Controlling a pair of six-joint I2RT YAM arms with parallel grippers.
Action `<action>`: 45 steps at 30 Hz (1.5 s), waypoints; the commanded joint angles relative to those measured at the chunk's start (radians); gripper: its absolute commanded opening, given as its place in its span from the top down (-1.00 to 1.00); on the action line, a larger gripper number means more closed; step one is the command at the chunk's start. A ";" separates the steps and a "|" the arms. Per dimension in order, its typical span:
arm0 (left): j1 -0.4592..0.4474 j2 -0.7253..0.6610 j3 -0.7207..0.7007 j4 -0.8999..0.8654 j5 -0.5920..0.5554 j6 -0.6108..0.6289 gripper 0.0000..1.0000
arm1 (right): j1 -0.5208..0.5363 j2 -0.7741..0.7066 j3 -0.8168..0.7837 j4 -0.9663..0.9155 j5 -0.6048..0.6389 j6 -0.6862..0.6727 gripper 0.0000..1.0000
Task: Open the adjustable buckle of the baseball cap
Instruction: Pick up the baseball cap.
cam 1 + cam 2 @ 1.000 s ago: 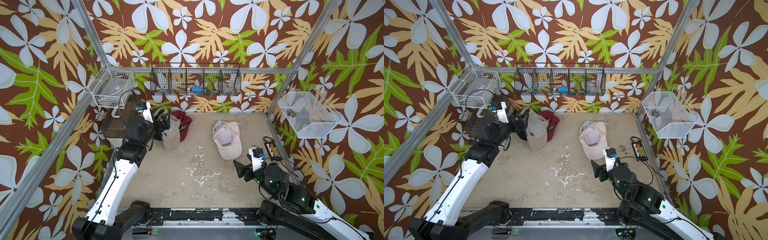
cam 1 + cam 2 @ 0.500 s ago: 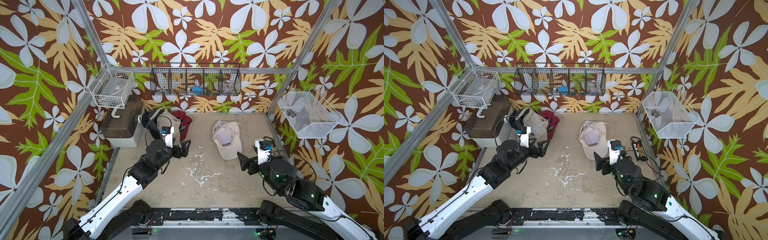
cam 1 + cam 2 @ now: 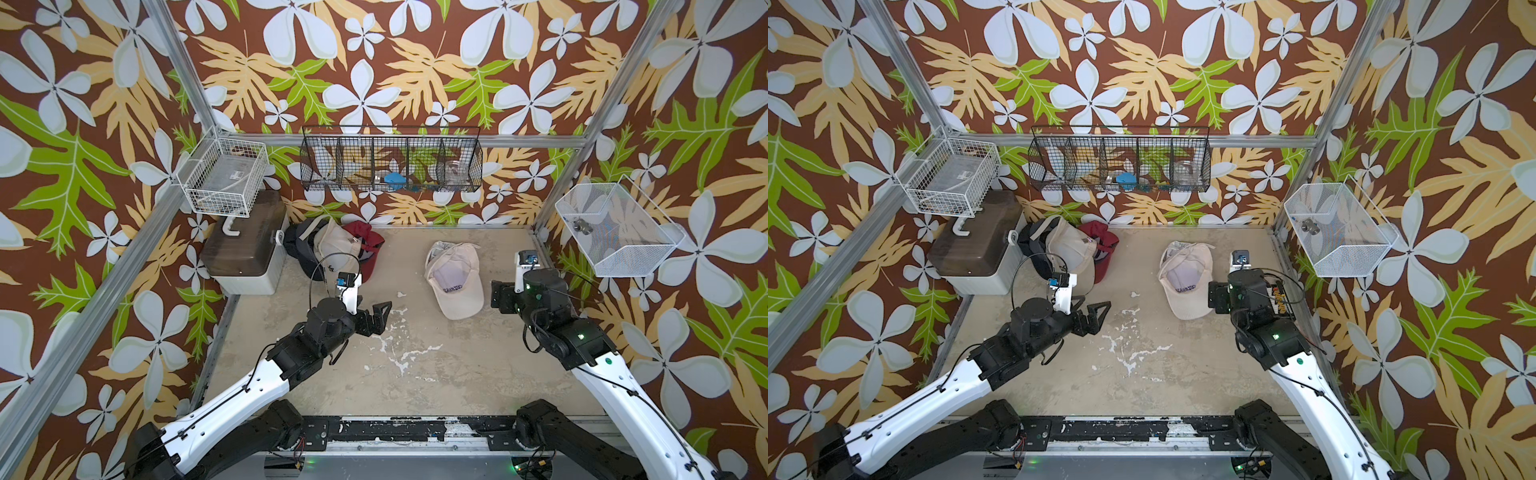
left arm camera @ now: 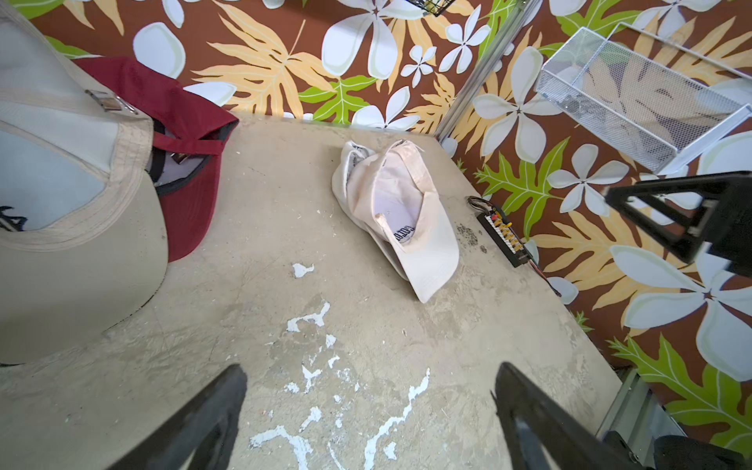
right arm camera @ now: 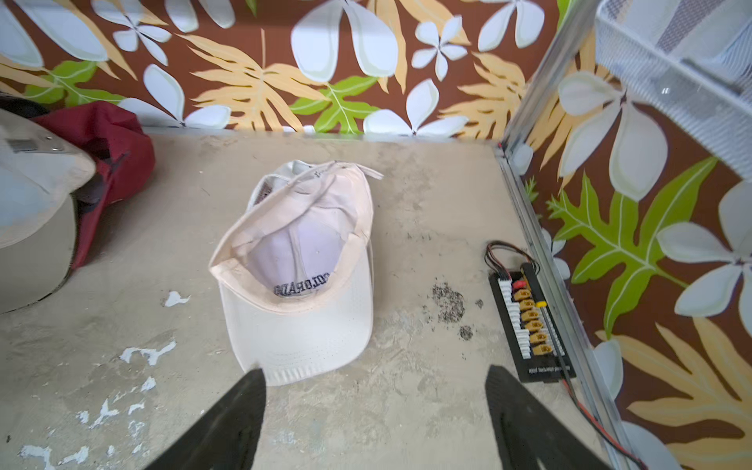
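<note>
Left pincer (image 3: 376,318) released, empty, over bare table (image 3: 415,374). Right pincer (image 3: 500,296) released, empty. Cream COLORADO cap (image 3: 455,282) inverted just beside right pincer: brim nearest, strap end farthest, buckle not discernible. Risk: 1-pincer pull drags unpinned cap, strap slips. Versus 1 s earlier: left pincer withdrawn from cap pile (image 3: 332,249); right pincer advanced alongside brim.

On the floor (image 3: 415,374), toward the back right: lone cap (image 3: 455,282), hollow side up, brim toward the near side. Well apart to its left, by the back wall: heap of caps (image 3: 332,249), just beside lidded box (image 3: 245,245) in the back left corner. Above that box: wire basket (image 3: 224,178). Along the back wall: long rack (image 3: 390,166). On the right wall: mesh bin (image 3: 615,232). By the right edge, right of the lone cap: connector board (image 5: 529,321). In front of the heap: left gripper (image 3: 380,318). Just right of the lone cap's brim: right gripper (image 3: 496,296)
</note>
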 commanded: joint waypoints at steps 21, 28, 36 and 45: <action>-0.090 0.512 0.378 0.014 0.129 0.174 -0.54 | -0.043 -0.231 0.046 -0.160 -0.135 0.019 -0.79; -0.088 0.774 0.631 -0.035 0.172 0.242 -0.54 | -0.042 -0.368 -0.150 -0.102 -0.213 0.100 -1.00; -0.063 1.028 0.934 -0.156 0.165 0.284 -0.51 | -0.042 -0.470 -0.149 -0.087 -0.189 0.103 -1.00; 0.019 1.205 1.133 -0.218 0.178 0.273 -0.43 | -0.043 -0.508 -0.161 -0.072 -0.178 0.110 -1.00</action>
